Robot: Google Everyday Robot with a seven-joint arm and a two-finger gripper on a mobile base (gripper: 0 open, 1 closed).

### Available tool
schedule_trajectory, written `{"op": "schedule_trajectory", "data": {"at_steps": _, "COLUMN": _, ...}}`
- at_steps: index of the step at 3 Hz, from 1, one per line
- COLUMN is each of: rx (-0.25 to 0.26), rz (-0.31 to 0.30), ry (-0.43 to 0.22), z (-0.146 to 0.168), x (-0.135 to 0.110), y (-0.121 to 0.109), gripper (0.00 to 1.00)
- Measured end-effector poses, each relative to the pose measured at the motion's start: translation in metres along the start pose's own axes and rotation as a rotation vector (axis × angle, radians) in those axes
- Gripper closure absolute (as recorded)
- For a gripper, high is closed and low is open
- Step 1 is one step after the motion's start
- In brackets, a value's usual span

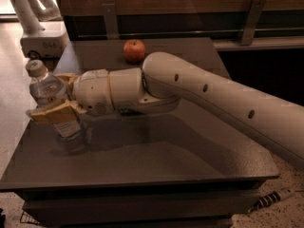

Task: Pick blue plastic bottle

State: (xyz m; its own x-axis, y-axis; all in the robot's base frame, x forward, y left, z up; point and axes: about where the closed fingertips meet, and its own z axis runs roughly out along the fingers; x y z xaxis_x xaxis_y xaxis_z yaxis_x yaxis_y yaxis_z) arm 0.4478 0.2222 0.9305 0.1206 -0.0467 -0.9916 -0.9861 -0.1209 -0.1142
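Observation:
The blue plastic bottle (46,90) looks clear, with a grey-beige cap, and stands at the left edge of the dark table (156,160). My gripper (53,101) reaches in from the right at the end of a cream arm, and its tan fingers (50,112) are closed around the bottle's middle. The bottle's lower part shows below the front finger and appears to be just above or on the table top; I cannot tell which. The label is hidden by the finger.
A red apple (134,50) sits at the table's far edge, behind my arm. Another white robot base (40,44) stands on the floor at the back left. A wood-and-metal wall rail (180,23) runs behind the table. A cable (275,198) lies on the floor at the right.

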Motion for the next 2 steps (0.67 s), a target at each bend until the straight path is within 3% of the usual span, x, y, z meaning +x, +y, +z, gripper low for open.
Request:
{"op": "schedule_trajectory", "data": {"at_steps": 1, "rx": 0.001, "rz": -0.04, "ry": 0.007, "z": -0.017, "x": -0.045, "y": 0.0, "gripper": 1.0}}
{"op": "schedule_trajectory", "data": {"at_steps": 2, "rx": 0.003, "rz": -0.067, "ry": 0.014, "z": -0.027, "x": -0.074, "y": -0.001, "gripper": 1.0}}
